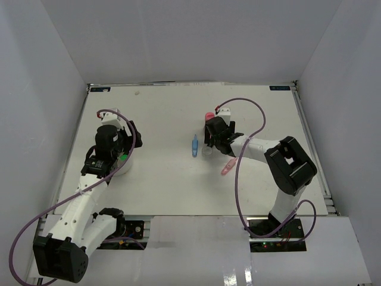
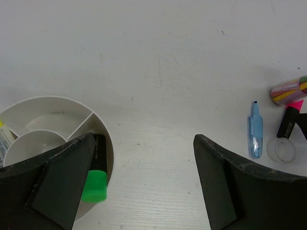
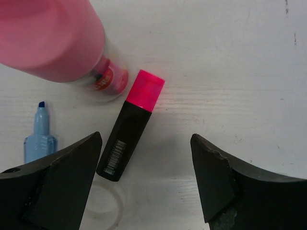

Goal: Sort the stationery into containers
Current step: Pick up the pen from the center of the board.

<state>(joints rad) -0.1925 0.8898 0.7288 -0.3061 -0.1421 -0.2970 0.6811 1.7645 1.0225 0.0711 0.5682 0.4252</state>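
Right gripper (image 3: 146, 143) is poised with fingers spread wide over the pink-capped highlighter (image 3: 128, 128). The highlighter lies at a slant on the table (image 3: 240, 72), just beside the pink cylinder (image 3: 53, 38) and near the blue pen (image 3: 40, 136) and the clear tape roll (image 3: 108, 206). I judge the crowding to be the hazard here. A descending finger could nudge the cylinder and set it rolling, or catch the tape roll, and the slanted barrel may twist out of a pinch. Across the table my left gripper (image 2: 144, 143), likewise open and holding nothing, hangs over the divided white container (image 2: 53, 98). The green highlighter (image 2: 95, 179) sits there in an outer compartment with its cap over the rim, and a clipped cap could tip it out. Only the top camera shows a further pink item (image 1: 228, 167) lying beside the right arm; only the left wrist camera shows the container's partitions
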